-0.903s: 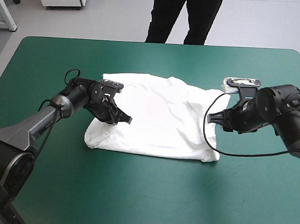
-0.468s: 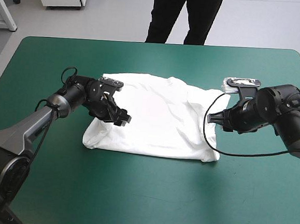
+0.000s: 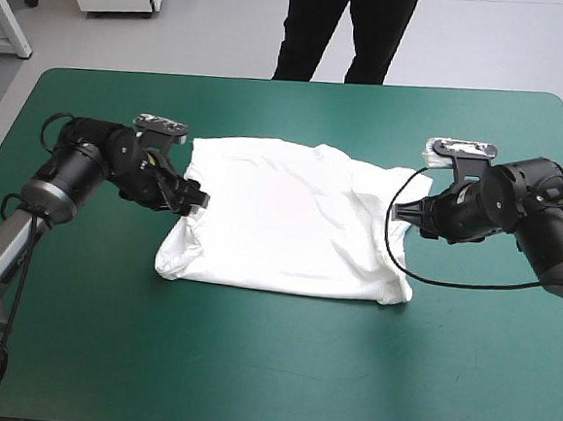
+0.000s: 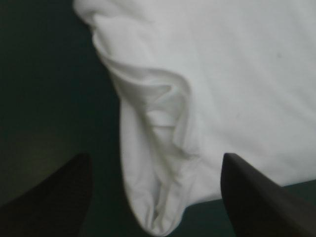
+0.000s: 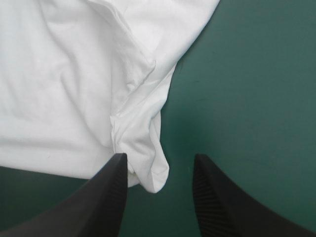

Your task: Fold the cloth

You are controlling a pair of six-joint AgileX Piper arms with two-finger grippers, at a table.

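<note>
So the shirt [image 3: 290, 221] sat mid-table on the teal-green cover [image 3: 250, 364] as a wide, roughly squared slab. The sides looked tucked in already, but I'd say it wanted at least one more fold before it counted as a bundle. Both jaws were released and empty, the left gripper [image 3: 195, 196] at its left edge and the right gripper [image 3: 412, 219] at its right edge. The fabric looked soft, limp and matte, smooth across the middle but bunched into thick layered puckers at both edges.
</note>
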